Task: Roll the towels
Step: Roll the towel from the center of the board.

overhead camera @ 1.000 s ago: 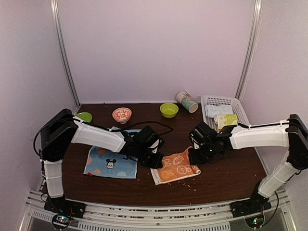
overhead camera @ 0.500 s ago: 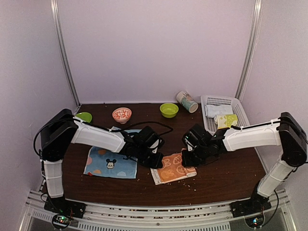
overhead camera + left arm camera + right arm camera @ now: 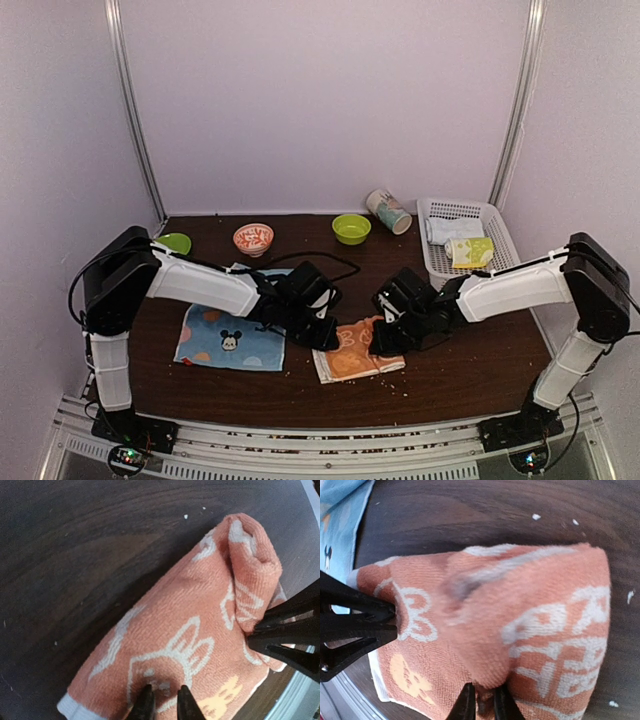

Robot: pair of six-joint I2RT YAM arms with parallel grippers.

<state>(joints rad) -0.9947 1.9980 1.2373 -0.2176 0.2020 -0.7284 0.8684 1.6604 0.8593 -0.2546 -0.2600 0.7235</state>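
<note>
The orange towel [image 3: 352,360] with white bunny faces lies at the table's front centre, its right end rolled over into a thick fold [image 3: 520,615]. My left gripper [image 3: 325,337] presses down on its left part, tips [image 3: 162,701] close together but opening, with the cloth flat beneath them. My right gripper [image 3: 385,341] is at the rolled end, its tips [image 3: 481,701] narrowly apart and opening at the fold. The two grippers nearly meet over the towel. The light blue towel [image 3: 228,338] with the Mickey head lies flat to the left, under my left arm.
A white basket [image 3: 500,232] at the back right holds a pale roll [image 3: 450,229] and a yellow-green roll [image 3: 471,250]. Along the back are a tipped cup [image 3: 388,211], a green bowl [image 3: 351,228], a patterned bowl [image 3: 253,238] and a small green dish [image 3: 176,242]. Crumbs dot the tabletop.
My right gripper has moved left, rolling the orange towel's right end over toward the left gripper, so the towel looks shorter. The left arm has stayed put.
</note>
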